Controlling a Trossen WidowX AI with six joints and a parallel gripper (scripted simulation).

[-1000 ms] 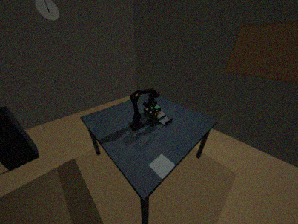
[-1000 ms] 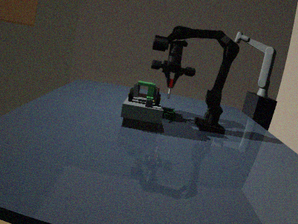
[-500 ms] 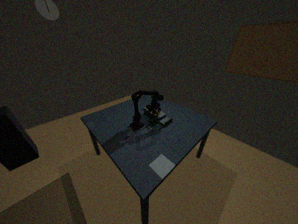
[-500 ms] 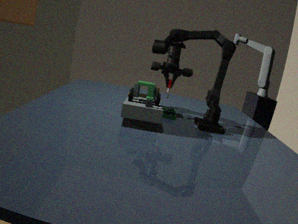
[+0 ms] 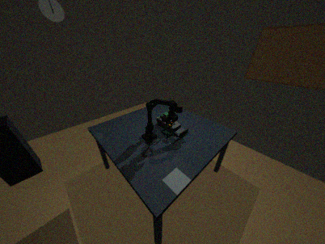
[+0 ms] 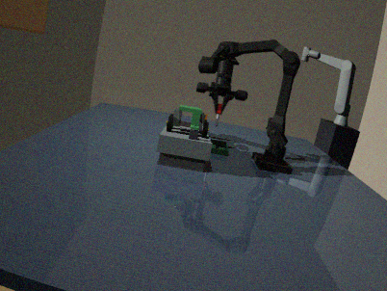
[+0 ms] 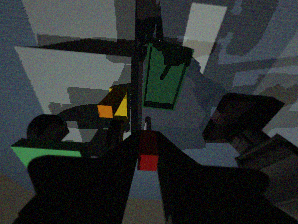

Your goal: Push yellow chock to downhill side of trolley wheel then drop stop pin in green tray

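My gripper (image 6: 219,111) (image 7: 147,134) is shut on the stop pin; its red head (image 6: 219,107) (image 7: 148,161) is between the fingertips and its metal shank points down, clear of the ramp. The green tray (image 6: 219,150) (image 7: 169,92) lies on the table beside the ramp, ahead of the fingertips in the wrist view. The trolley, with its green frame (image 6: 196,116) (image 7: 47,153) and black wheels, stands on the grey ramp (image 6: 185,145). The yellow chock (image 7: 121,109) with its orange handle (image 7: 105,111) (image 6: 206,117) sits by a dark wheel; contact cannot be made out.
The arm's dark base (image 6: 271,162) (image 7: 245,117) stands on the tray's side of the ramp. A pale square (image 5: 176,180) lies near the table's front corner. A light grey second arm (image 6: 343,87) stands behind on a dark block. The pictures are dark and grainy.
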